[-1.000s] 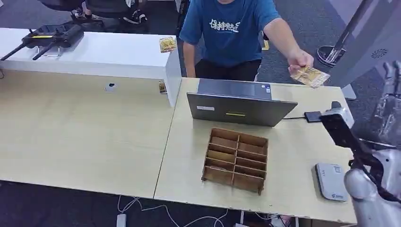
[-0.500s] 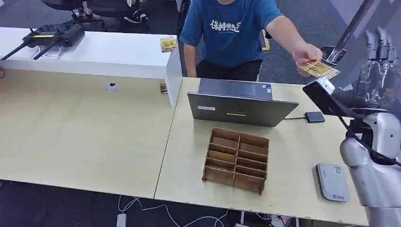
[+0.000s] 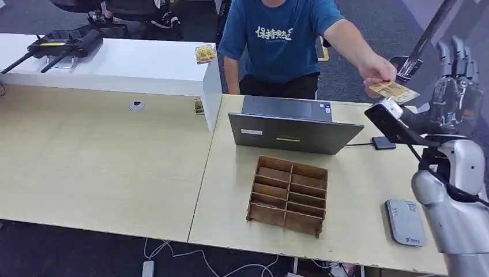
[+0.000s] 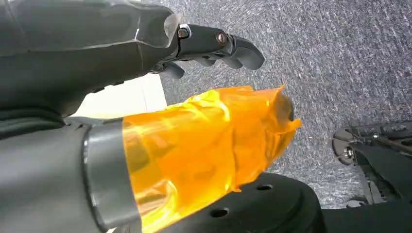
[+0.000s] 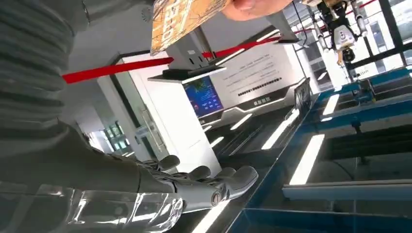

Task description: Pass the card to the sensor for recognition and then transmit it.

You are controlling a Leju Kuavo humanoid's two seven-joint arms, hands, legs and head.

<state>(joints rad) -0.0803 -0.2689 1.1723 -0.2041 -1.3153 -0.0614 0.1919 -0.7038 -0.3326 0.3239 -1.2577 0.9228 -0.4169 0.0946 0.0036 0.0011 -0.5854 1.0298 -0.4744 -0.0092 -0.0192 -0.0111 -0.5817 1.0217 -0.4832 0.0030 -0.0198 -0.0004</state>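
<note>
At lower right, a grey sensor (image 3: 405, 222) lies on the tabletop (image 3: 357, 190). Above it the right robot hand (image 3: 455, 86) is raised at the right edge, fingers spread, holding nothing. Just left, a person's hand (image 3: 377, 70) holds out the card (image 3: 394, 91) (yellowish). The left robot hand (image 4: 214, 46) hangs empty, fingers loosely curled.

open air between right hand (image 3: 455, 95) and card (image 3: 394, 91), laptop (image 3: 294, 130) apparently well below

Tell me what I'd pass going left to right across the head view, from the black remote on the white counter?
Black remote controller → small round white object → card on the counter's corner → wooden compartment tray → card in the person's hand → robot's raised right hand.
</note>
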